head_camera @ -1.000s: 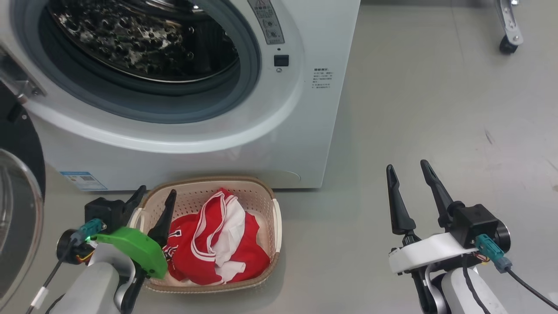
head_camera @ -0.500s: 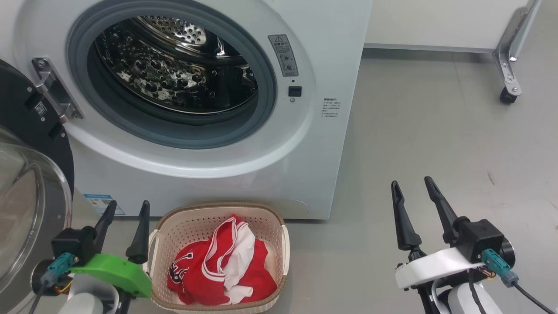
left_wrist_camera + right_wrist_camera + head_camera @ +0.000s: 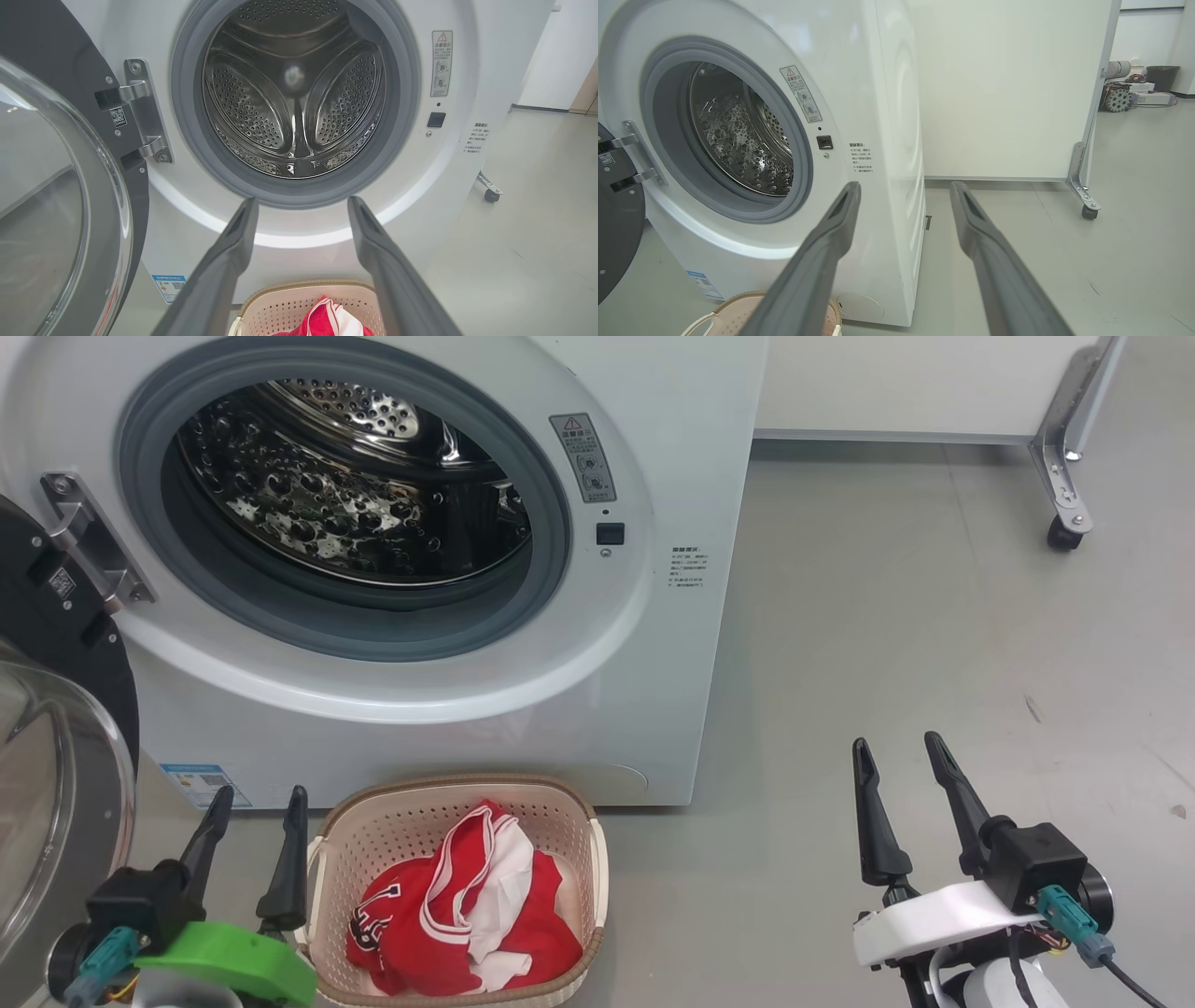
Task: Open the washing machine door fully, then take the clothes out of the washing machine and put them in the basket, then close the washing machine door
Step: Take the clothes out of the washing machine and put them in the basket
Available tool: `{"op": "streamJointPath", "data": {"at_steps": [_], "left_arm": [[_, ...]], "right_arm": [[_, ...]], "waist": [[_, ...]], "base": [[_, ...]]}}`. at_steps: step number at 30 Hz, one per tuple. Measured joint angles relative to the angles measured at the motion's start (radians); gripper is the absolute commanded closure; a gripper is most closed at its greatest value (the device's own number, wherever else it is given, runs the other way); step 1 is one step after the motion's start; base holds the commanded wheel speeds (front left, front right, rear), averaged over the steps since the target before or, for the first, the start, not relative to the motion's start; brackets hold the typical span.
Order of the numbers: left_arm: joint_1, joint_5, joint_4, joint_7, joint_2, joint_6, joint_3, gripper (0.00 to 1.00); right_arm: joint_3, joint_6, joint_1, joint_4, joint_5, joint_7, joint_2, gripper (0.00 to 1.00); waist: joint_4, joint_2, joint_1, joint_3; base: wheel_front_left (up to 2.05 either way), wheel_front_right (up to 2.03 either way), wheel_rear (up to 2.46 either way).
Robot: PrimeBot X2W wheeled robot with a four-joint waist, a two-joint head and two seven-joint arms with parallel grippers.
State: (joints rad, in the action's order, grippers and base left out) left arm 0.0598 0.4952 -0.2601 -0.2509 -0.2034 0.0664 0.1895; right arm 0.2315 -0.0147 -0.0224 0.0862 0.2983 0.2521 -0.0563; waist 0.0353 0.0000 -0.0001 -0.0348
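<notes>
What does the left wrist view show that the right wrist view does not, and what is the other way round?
Left wrist view: the back of the drum, the glass bowl of the washing machine door, and the red clothes in the basket. Right wrist view: the washing machine's side wall, a white partition on a castor, and distant clutter. Shared: the machine's open mouth, its grey seal, the hinge, the blue label and the basket's rim.

A lab or test room: lone washing machine (image 3: pixel 887 93) on bare grey floor (image 3: pixel 1134 270), wheeled white partition (image 3: pixel 1008 93), gear (image 3: pixel 1134 88) stacked beyond.
</notes>
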Motion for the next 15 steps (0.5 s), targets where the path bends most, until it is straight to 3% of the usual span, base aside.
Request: {"op": "streamJointPath", "data": {"at_steps": [15], "left_arm": [[-0.068, -0.051, 0.062, 0.0, 0.036, 0.01, -0.048, 0.0]], "right_arm": [[-0.01, 0.013, -0.005, -0.005, -0.002, 0.0, 0.001, 0.0]], "waist": [[-0.009, 0.0, 0.0, -0.001]], "base": [[0.0, 0.0, 0.0]]}}
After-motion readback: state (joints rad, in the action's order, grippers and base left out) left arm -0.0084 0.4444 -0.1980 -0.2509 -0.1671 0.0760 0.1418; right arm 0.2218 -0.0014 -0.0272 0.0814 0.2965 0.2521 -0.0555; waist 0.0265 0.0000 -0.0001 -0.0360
